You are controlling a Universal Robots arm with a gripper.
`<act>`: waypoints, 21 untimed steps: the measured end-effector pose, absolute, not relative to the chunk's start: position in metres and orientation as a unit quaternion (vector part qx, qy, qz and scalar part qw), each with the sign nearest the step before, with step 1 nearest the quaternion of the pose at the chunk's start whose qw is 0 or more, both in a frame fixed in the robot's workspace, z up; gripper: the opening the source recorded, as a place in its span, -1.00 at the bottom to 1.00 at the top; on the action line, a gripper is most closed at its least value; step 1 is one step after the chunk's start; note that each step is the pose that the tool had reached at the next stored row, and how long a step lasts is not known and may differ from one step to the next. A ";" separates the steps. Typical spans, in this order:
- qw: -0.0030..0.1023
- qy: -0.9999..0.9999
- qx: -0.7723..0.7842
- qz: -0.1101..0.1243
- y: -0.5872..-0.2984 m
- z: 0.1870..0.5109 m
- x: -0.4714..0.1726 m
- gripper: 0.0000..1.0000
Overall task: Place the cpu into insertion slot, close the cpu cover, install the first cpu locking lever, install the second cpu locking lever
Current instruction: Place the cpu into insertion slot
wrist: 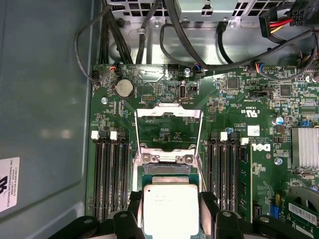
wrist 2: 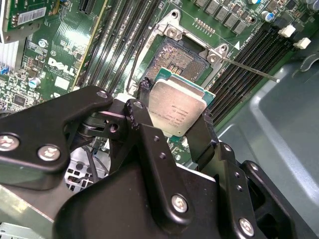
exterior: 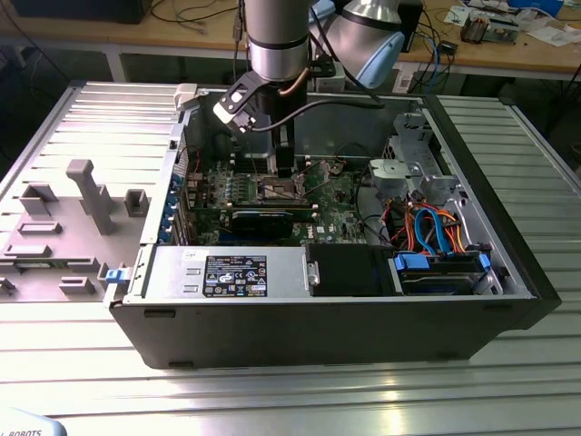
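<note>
Gripper: the black two-fingered gripper (wrist 2: 174,114) is clamping the cpu (wrist 2: 177,107), a small flat square chip with a silver-tan metal top. One black finger is pressing on each of two opposite edges, which shows in both wrist views (wrist: 172,204).

The cpu (wrist: 171,209) is hanging over the near part of the insertion slot (wrist 2: 182,57), a square dark recess with a silvery metal rim. Most of the recess is showing bare past the chip, so the chip is not sitting in it. I cannot tell whether any corner is touching.

Beyond it, the cpu cover (wrist: 169,113), a thin silvery frame plate with a square window, is standing swung back on its hinge. A thin wire locking lever (wrist 2: 249,68) is angling free across the long black memory slots (wrist: 107,174).

The green board (wrist: 239,129) is lying inside the open black computer case (exterior: 318,336), and the grey arm (exterior: 277,45) is reaching down into it.

Step in hand, as I judge it: placing the chip, the first of the four. Seating would call for the chip being level, square to the rim, and centred over the recess before the grip loosens.
</note>
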State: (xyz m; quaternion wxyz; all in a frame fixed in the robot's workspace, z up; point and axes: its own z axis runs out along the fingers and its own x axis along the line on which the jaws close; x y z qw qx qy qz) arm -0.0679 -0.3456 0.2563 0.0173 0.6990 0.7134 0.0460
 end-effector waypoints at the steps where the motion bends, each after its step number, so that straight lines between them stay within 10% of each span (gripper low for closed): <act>1: 0.017 0.713 0.699 0.046 -0.346 0.256 -0.068 0.08; 21: 0.014 0.708 0.704 0.051 -0.347 0.228 -0.072 0.08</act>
